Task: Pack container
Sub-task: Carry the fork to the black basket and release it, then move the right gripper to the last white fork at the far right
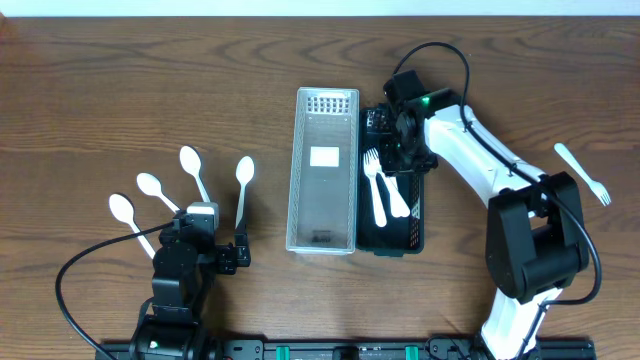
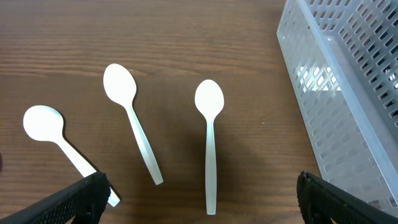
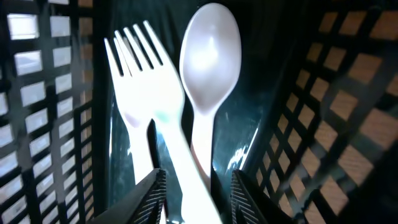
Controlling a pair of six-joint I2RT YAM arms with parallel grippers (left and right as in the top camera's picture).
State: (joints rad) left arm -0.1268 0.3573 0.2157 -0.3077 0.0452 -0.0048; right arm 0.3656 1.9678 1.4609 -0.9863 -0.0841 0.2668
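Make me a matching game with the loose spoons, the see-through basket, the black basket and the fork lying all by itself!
Things:
1. loose spoons
2. see-through basket
3. black basket
4. lone fork

Places:
A. far right, lying on the bare table
B. left side of the table, spread out in a fan
C. middle of the table, no cutlery inside
D. just right of the middle, holding two packed forks and a packed spoon

Pairs: 1-B, 2-C, 3-D, 4-A
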